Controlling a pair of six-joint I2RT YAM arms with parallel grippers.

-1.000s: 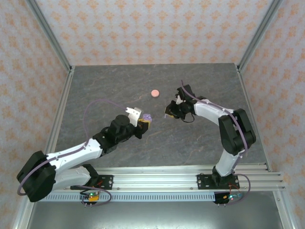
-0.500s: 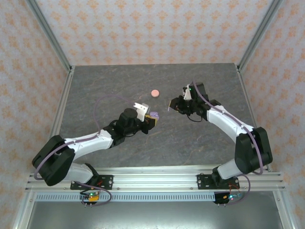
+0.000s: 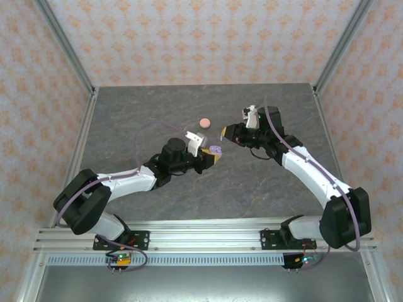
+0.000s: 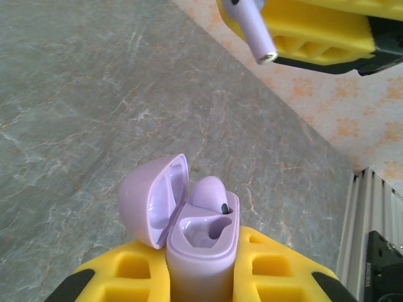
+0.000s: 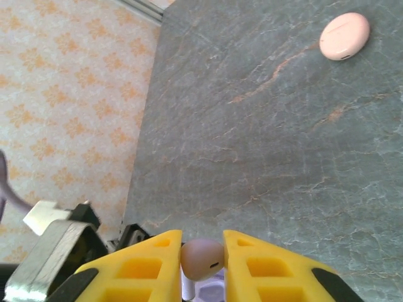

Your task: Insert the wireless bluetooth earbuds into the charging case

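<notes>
The open lilac charging case (image 4: 200, 245), with one earbud (image 4: 208, 190) seated in it, is clamped upright by the left gripper (image 3: 213, 155), while a second lilac earbud (image 5: 201, 258) is pinched by the right gripper (image 3: 225, 133), held near the case but apart from it.

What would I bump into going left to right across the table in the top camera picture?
Closed pink case → open lilac case → right fingers pinching a lilac earbud.

White arms (image 3: 123, 185), black joints, purple cables (image 3: 157, 124), yellow claw fingers (image 4: 271, 267)
</notes>
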